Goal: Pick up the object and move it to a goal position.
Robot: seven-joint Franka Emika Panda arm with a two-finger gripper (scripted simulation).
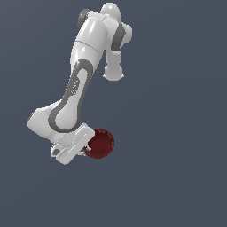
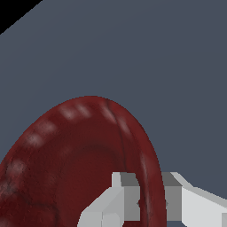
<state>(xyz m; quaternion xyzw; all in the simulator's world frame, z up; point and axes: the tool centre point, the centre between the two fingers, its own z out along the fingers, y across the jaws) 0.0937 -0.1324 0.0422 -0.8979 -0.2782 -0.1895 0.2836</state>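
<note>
A flat, plain slate-grey bench (image 1: 177, 133) fills the whole view, with no edge showing. Over it sits a small dark red dish (image 1: 101, 142); whether it rests on the surface cannot be told

The white arm (image 1: 82, 84) comes into the exterior view from about 12 o'clock and runs down toward 7 o'clock. Near the upper edge it has a rounded shoulder joint with grey rings. The long link has a dark grey stripe on its side. At the lower end the wrist bends, and the flat white hand points toward 4 o'clock. The gripper (image 1: 85, 150) is at the end of this hand. In the wrist view its two pale fingers (image 2: 116, 199) stand one on each side of the dish (image 2: 75, 164) rim and pinch it.
</note>
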